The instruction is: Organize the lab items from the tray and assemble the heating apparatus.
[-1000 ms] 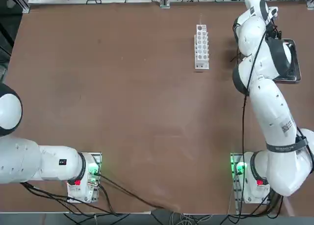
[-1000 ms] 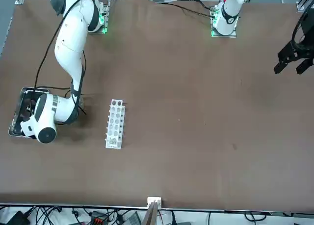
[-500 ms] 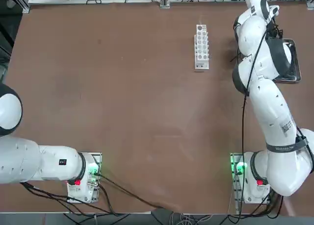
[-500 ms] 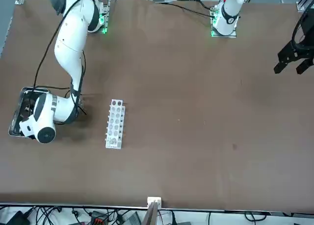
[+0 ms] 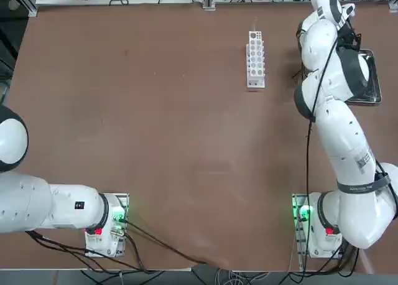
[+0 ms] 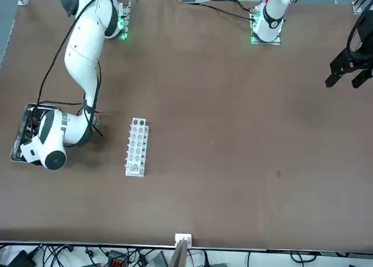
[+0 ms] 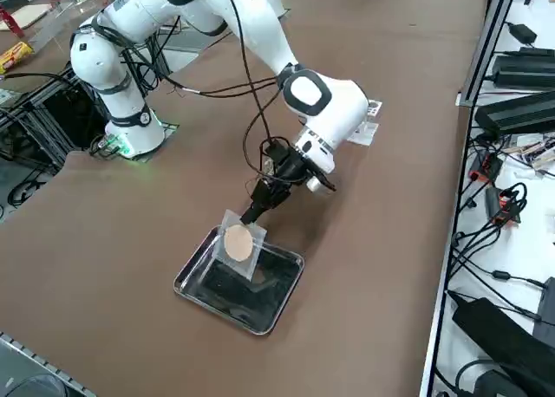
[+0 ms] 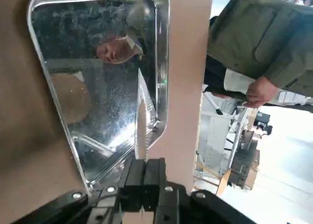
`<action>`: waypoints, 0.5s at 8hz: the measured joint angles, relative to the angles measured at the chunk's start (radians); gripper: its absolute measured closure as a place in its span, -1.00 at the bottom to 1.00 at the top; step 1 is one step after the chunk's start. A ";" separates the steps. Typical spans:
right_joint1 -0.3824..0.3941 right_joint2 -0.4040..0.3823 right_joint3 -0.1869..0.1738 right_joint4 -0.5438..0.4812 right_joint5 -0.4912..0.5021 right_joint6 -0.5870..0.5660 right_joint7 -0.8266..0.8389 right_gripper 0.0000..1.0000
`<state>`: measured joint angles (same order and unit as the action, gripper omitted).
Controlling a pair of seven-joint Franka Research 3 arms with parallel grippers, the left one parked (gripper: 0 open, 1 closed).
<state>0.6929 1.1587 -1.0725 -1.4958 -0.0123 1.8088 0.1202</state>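
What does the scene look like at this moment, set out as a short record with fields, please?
right gripper: at the tray's end, jaws shut on the mesh
mesh: square, tan round centre, tipped up on edge, partly over the tray
tray: shiny metal, raised rim, dark reflective floor, on the table
white rack: many-holed, lying apart from the tray
burner and wire stand: not visible in these views
apparatus: not assembled on the table
person: standing beyond the table, hand visible
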 joint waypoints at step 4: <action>0.056 -0.001 -0.116 0.005 -0.014 -0.001 -0.103 0.97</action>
<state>0.7492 1.1572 -1.1882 -1.4909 -0.0259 1.8076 0.0171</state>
